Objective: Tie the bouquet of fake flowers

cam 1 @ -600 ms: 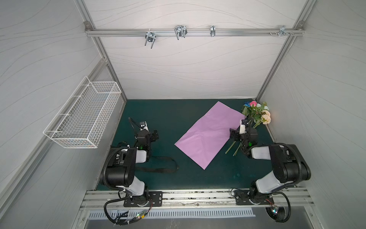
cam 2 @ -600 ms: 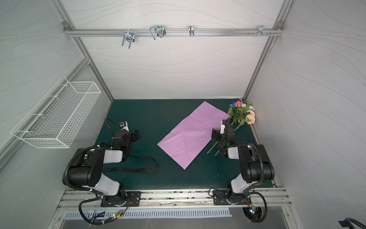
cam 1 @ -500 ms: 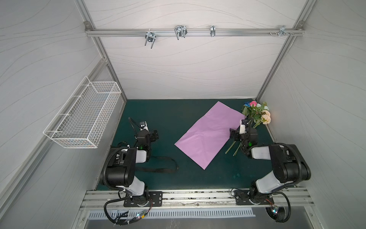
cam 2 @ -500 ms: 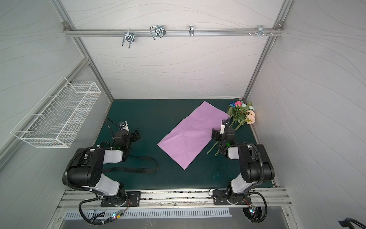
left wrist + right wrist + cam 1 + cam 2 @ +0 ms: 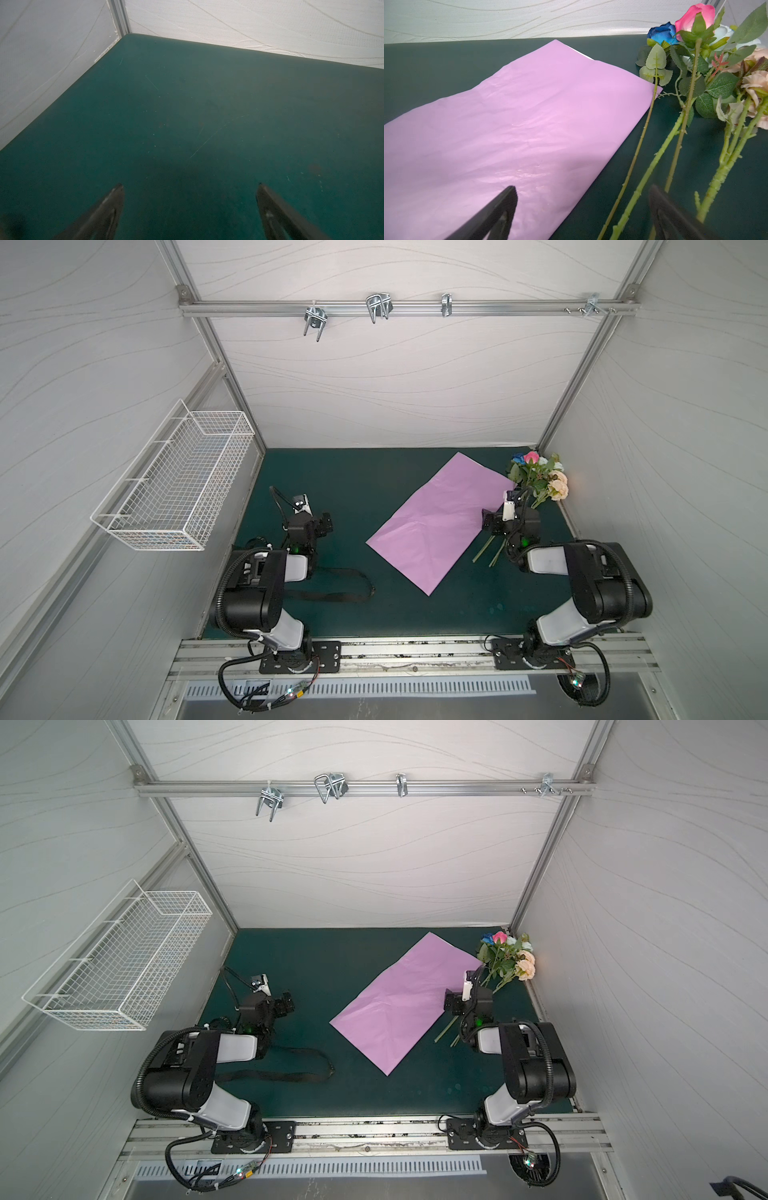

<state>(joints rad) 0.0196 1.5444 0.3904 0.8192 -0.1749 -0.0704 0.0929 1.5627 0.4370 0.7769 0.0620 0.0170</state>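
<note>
Nothing tied yet; you're at the start.
Bouquet (image 5: 536, 477) lies loose just beside the lilac sheet (image 5: 440, 522); right gripper (image 5: 582, 188) gapes over its stems (image 5: 645, 180), contact unclear; left gripper (image 5: 190, 185) gapes empty; ribbon (image 5: 332, 595) unused.

Bare tabletop (image 5: 353, 489) extends ahead of the left gripper (image 5: 190, 184) to the rear corner. The paper sheet (image 5: 440, 522) covers the centre; the bouquet of fake flowers (image 5: 536, 481) blocks the rear-right corner; the ribbon (image 5: 328, 596) lies front-left.

The bouquet of fake flowers (image 5: 505, 960) lies beside the lilac sheet (image 5: 395, 1006), under the right end effector (image 5: 468, 997).
</note>
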